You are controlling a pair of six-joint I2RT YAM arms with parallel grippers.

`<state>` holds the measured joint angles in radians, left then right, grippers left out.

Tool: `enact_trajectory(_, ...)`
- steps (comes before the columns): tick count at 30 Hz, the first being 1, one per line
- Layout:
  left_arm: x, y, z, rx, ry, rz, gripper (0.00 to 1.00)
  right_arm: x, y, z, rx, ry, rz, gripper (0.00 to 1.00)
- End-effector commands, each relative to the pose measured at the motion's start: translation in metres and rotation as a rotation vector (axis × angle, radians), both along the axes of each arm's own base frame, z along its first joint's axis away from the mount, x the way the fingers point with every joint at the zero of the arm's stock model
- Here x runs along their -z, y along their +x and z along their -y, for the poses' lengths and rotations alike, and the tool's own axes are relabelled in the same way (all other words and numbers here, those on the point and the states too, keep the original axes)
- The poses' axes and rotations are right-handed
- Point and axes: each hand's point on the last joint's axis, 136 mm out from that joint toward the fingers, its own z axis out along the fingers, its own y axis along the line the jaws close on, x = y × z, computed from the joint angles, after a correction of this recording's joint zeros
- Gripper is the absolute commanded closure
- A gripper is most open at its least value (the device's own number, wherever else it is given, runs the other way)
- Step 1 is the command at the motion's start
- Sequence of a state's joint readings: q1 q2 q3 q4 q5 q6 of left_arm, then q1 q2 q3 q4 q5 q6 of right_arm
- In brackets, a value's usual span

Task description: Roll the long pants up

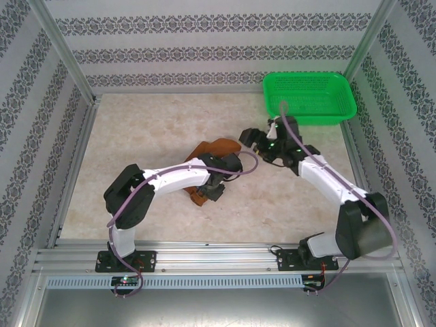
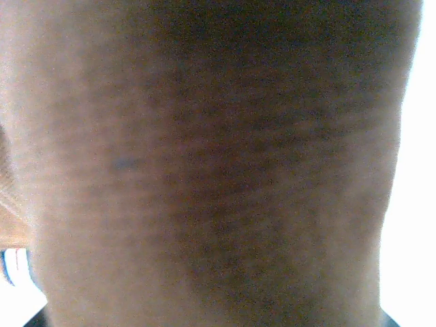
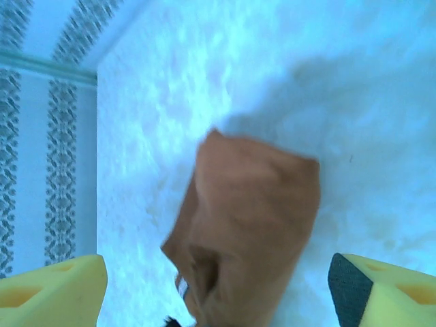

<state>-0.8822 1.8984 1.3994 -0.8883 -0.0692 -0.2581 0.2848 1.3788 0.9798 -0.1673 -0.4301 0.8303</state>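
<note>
Bending low, the left arm [image 1: 174,178] reaches over the long pants [image 1: 218,147].

The pale marbled bench [image 1: 136,136] carries a green basket [image 1: 313,117] at its far corner; the long pants [image 1: 216,147] lie bunched, near-left of that basket.

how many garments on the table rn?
1. The long pants, a rust-brown bundle at the middle of the table, partly under the left arm. Anything beneath that arm or the bundle would be hidden.
</note>
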Motion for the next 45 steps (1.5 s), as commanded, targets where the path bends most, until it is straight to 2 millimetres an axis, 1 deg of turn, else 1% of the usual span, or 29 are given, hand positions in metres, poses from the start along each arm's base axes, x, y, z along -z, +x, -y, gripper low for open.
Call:
enact_trajectory(1, -0.002, -0.045, 0.056, 0.031, -0.347, -0.314, 1.00, 0.000, -0.007, 0.005, -0.039, -0.089, -0.016, 0.15)
enact_trajectory(3, -0.014, -0.043, 0.067, -0.001, -0.471, -0.366, 1.00, 0.007, -0.009, 0.006, -0.042, -0.096, -0.037, 0.15)
enact_trajectory(5, -0.031, -0.038, 0.077, -0.025, -0.616, -0.409, 1.00, 0.019, -0.010, 0.006, -0.041, -0.097, -0.069, 0.15)
enact_trajectory(7, -0.046, -0.030, 0.082, -0.062, -0.746, -0.445, 1.00, 0.029, -0.014, 0.005, -0.045, -0.093, -0.097, 0.15)
enact_trajectory(9, -0.055, -0.021, 0.082, -0.112, -0.857, -0.481, 1.00, 0.035, -0.016, 0.007, -0.038, -0.099, -0.115, 0.15)
enact_trajectory(11, -0.058, -0.014, 0.080, -0.162, -0.955, -0.521, 1.00, 0.039, -0.018, 0.009, -0.035, -0.107, -0.116, 0.15)
enact_trajectory(13, -0.054, -0.006, 0.077, -0.221, -1.026, -0.554, 1.00, 0.039, -0.020, 0.009, -0.041, -0.113, -0.121, 0.15)
enact_trajectory(16, -0.042, 0.007, 0.070, -0.345, -1.136, -0.611, 1.00, 0.038, -0.021, 0.009, -0.056, -0.119, -0.125, 0.15)
enact_trajectory(18, -0.030, 0.012, 0.065, -0.405, -1.180, -0.637, 1.00, 0.039, -0.021, 0.008, -0.065, -0.125, -0.130, 0.15)
enact_trajectory(21, -0.008, 0.016, 0.059, -0.479, -1.199, -0.671, 1.00, 0.043, -0.021, 0.005, -0.094, -0.133, -0.140, 0.15)
enact_trajectory(24, -0.002, 0.022, 0.056, -0.511, -1.269, -0.708, 1.00, 0.054, -0.021, -0.002, -0.140, -0.156, -0.158, 0.14)
enact_trajectory(30, 0.008, 0.035, 0.056, -0.556, -1.351, -0.796, 1.00, 0.073, -0.018, -0.024, -0.223, -0.186, -0.185, 0.13)
enact_trajectory(33, 0.023, 0.042, 0.050, -0.604, -1.368, -0.821, 1.00, 0.089, -0.014, -0.032, -0.248, -0.216, -0.210, 0.12)
enact_trajectory(35, 0.027, 0.053, 0.044, -0.671, -1.437, -0.845, 1.00, 0.103, -0.012, -0.036, -0.266, -0.250, -0.233, 0.12)
enact_trajectory(37, 0.033, 0.058, 0.041, -0.702, -1.443, -0.849, 1.00, 0.115, -0.008, -0.039, -0.276, -0.277, -0.241, 0.12)
enact_trajectory(40, 0.031, 0.062, 0.040, -0.701, -1.452, -0.841, 1.00, 0.136, -0.001, -0.041, -0.287, -0.335, -0.283, 0.11)
enact_trajectory(42, 0.024, 0.066, 0.041, -0.679, -1.464, -0.830, 1.00, 0.151, 0.005, -0.045, -0.297, -0.352, -0.308, 0.11)
enact_trajectory(45, 0.023, 0.068, 0.043, -0.672, -1.467, -0.832, 1.00, 0.178, 0.007, -0.052, -0.320, -0.381, -0.380, 0.11)
